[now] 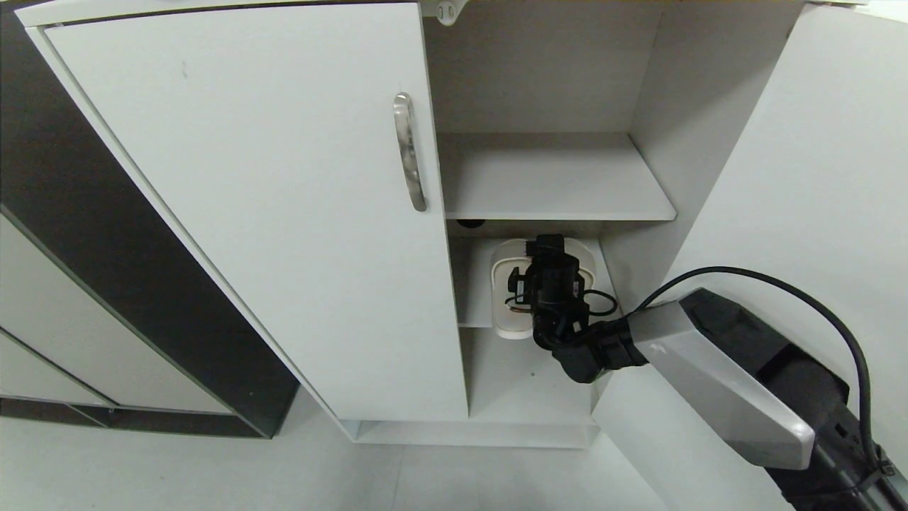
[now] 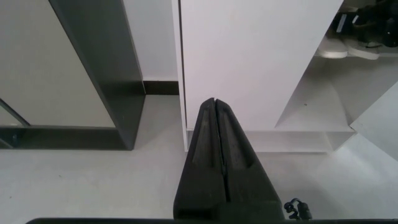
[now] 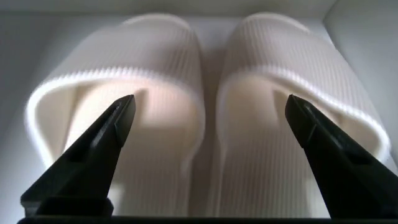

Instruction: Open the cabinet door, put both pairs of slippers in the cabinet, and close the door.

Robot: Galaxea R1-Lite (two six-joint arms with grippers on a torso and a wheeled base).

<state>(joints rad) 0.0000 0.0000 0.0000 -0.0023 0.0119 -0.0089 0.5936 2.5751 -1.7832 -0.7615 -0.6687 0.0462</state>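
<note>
White slippers (image 3: 163, 74) sit on the lower shelf (image 1: 471, 312), right gripper (image 3: 209, 102) over them, jaws wide. Best pull straight back, no bumping. Left gripper (image 2: 214, 152): closed tight.

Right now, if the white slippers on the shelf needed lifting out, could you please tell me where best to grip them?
Probably across the pair's adjoining inner sides, at the strap arches, coming in from the open front of the cabinet. The white slippers lie side by side with their heels toward the opening, and the right gripper has its jaws open, one at each strap.
</note>
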